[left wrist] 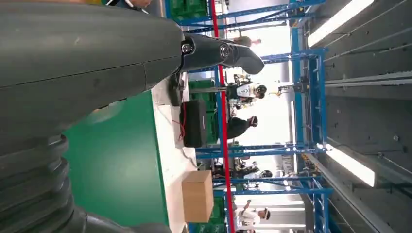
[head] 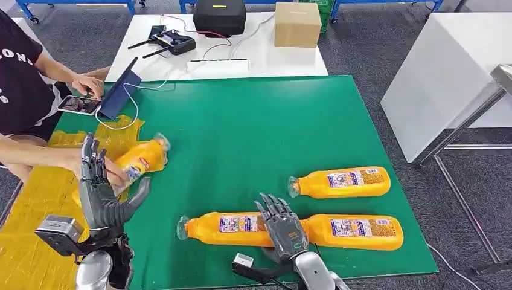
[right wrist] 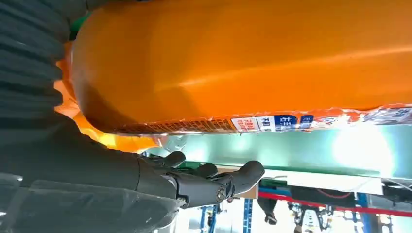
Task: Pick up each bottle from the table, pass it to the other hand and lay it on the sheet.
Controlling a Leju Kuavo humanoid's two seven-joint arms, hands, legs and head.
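On the green desk [head: 253,127] four orange bottles lie on their sides. The left robot hand [head: 99,187] stands at about 8 o'clock with its fingers apart and upright, holding nothing; a person's hand [head: 115,172] reaches in just behind it and grips the base end of the left bottle [head: 142,158], which lies half on the yellow sheet [head: 36,199] at the desk's 9 o'clock edge. The right robot hand [head: 284,226] rests at 6 o'clock over the gap between the near-left bottle [head: 220,228] and the near-right bottle [head: 356,232], fingers spread and gripping neither; its wrist view shows an orange bottle body just beside the fingers [right wrist: 243,177]. The far bottle [head: 341,182] lies at 3 o'clock, apart from both. At 12 o'clock sit a cardboard box [head: 297,24] and a black case [head: 219,17].
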